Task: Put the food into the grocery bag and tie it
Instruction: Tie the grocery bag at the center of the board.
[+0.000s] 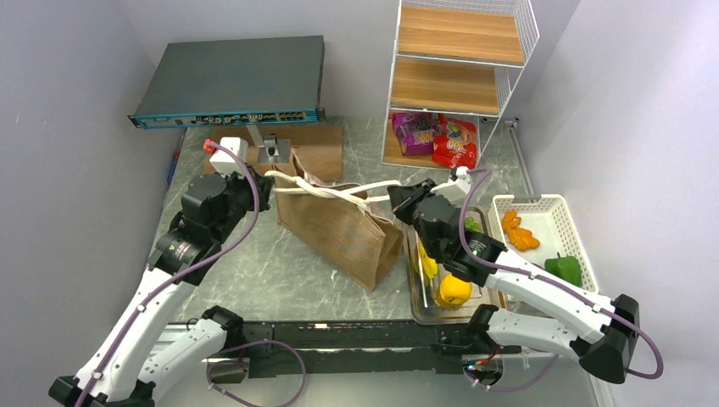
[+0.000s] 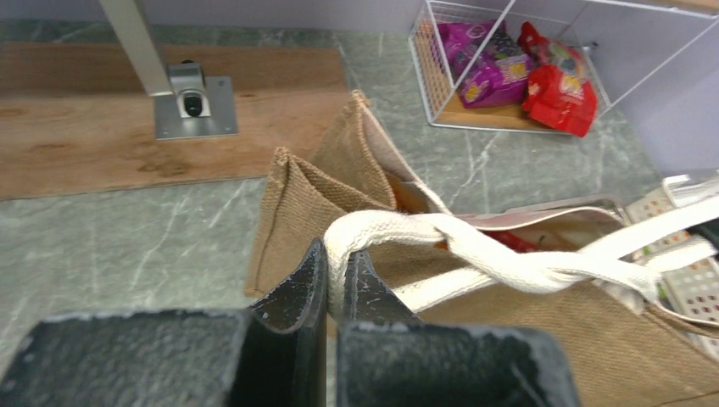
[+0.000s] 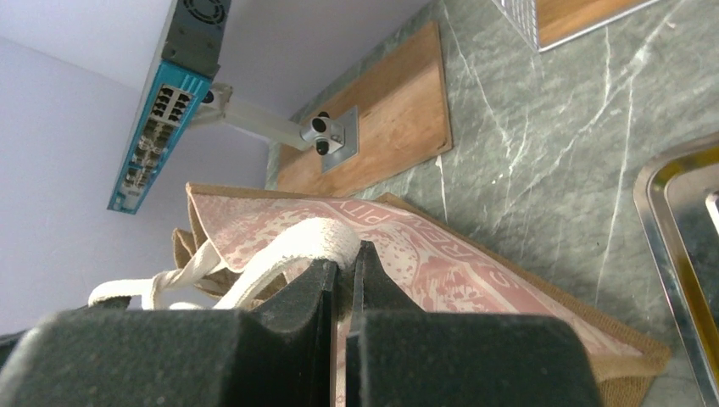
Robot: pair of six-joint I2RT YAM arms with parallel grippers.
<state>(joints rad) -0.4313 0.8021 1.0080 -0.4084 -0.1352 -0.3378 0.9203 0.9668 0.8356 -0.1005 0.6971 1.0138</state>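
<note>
The brown grocery bag (image 1: 339,227) lies tilted on the table between the arms. Its two cream handles (image 1: 339,190) cross and twist together above its mouth. My left gripper (image 1: 270,175) is shut on one handle loop (image 2: 386,227) at the bag's left end; the left wrist view shows the strap pinched between the jaws of this gripper (image 2: 337,254). My right gripper (image 1: 397,197) is shut on the other handle loop (image 3: 309,242) at the right end. Something red (image 2: 509,241) shows inside the bag. More food sits outside: snack packets (image 1: 437,136), yellow fruit (image 1: 454,291), orange pieces (image 1: 519,231), a green pepper (image 1: 564,267).
A metal tray (image 1: 421,309) and a white basket (image 1: 555,210) stand right of the bag. A wire shelf (image 1: 462,80) holds the packets at the back right. Behind the bag are a wooden board (image 1: 318,144), a metal post base (image 1: 271,150) and a network switch (image 1: 233,80).
</note>
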